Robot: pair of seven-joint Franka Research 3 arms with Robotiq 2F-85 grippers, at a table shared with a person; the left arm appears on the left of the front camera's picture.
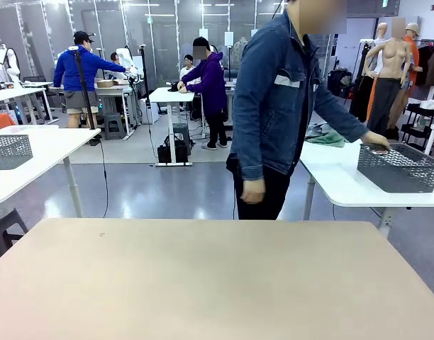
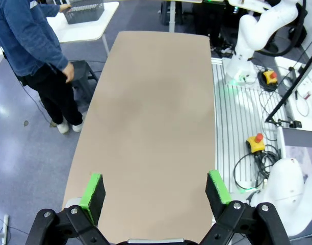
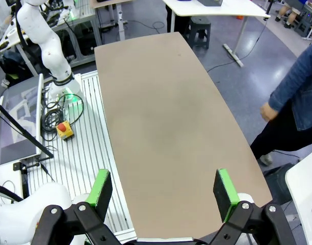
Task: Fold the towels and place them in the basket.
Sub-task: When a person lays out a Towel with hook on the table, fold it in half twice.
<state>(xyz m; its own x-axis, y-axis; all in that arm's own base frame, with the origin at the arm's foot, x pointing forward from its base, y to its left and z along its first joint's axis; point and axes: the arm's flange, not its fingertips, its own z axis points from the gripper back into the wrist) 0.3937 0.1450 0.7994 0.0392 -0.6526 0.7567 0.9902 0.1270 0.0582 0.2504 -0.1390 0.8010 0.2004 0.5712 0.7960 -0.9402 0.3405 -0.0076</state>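
A dark grey mesh basket stands on a white side table at the right, beyond the beige table. A person in a denim jacket stands at the far side with one hand on the basket's rim. Behind that arm a crumpled green towel lies on the side table. My left gripper hangs open high over the beige table with nothing between its fingers. My right gripper is likewise open and holds nothing above the bare tabletop. The left wrist view shows the basket far off.
A second mesh basket sits on a white table at the left. The other arm's white base and emergency-stop boxes stand on the slatted rail beside the table. A stool stands near the person's legs.
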